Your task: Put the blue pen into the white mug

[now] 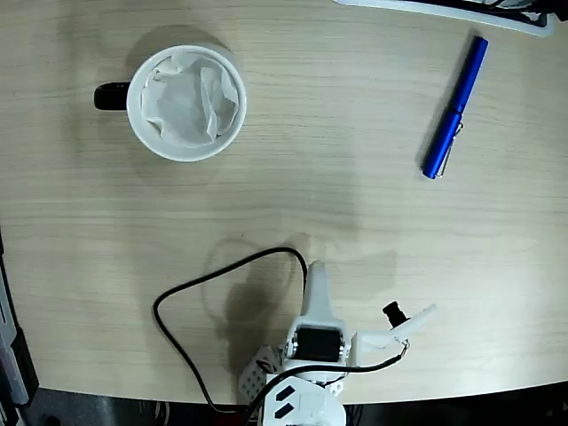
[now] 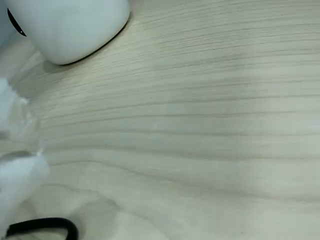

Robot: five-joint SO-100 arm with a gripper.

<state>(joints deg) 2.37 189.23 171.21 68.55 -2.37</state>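
The blue pen (image 1: 454, 107) lies on the wooden table at the upper right of the fixed view, slanted, with its silver clip near the lower end. At the upper left stands the white mug (image 1: 186, 103), upright, its black handle to the left and crumpled white paper inside. My white gripper (image 1: 375, 287) is low at the table's near edge, far from both. It is shut, its fingers pointing up the picture, with nothing between them. In the wrist view the mug's wall (image 2: 70, 25) shows at the top left; the pen is out of that view.
A black cable (image 1: 191, 297) loops on the table left of the arm and shows again as cable (image 2: 45, 227) low in the wrist view. A white-edged object (image 1: 461, 11) lies along the top edge of the fixed view, just above the pen.
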